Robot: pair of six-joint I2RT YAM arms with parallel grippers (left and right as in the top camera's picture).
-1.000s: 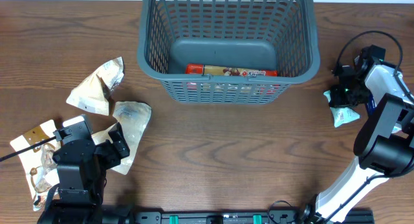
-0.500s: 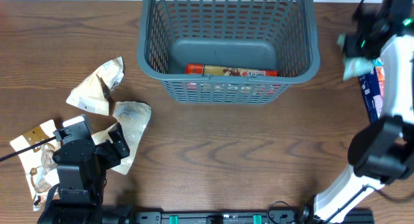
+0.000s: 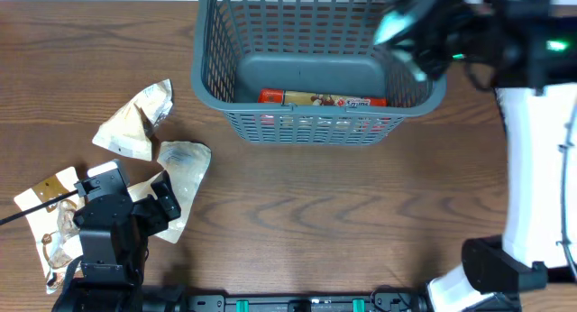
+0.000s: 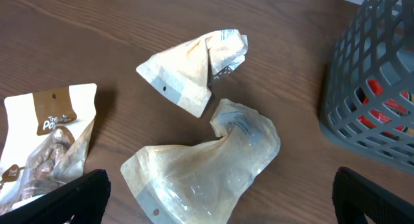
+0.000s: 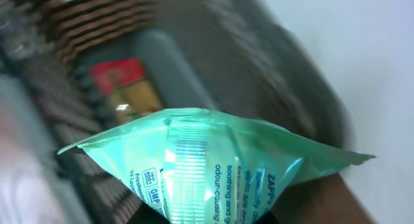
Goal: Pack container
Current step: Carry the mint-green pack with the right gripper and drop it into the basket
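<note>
Right arm's up over the container (image 3: pixel 206 78), the grey-blue lattice basket at the far middle of the table, and the right gripper (image 3: pixel 422 37) hangs just above its right-hand rim with a mint-green packet (image 3: pixel 394 25) pinched in it. So this is the carry-and-drop step, I'd say. Next it wants to get inboard of the rim and let go over the bare floor beside the red packet (image 3: pixel 325 100) already lying against the near wall

The overhead is smeared around that arm. The right wrist view gives the green packet (image 5: pixel 207 166) up close, print legible, with the red one (image 5: pixel 119 75) below, though the fingers themselves don't show

Left gripper (image 4: pixel 226 195) is parked, jaws spread wide and holding nothing. Its wrist view lays out what's waiting, beside the basket: a cream pouch (image 4: pixel 191 72), a clear crumpled pouch (image 4: pixel 207 162) and a brown-and-white treat bag (image 4: pixel 45 146)
</note>
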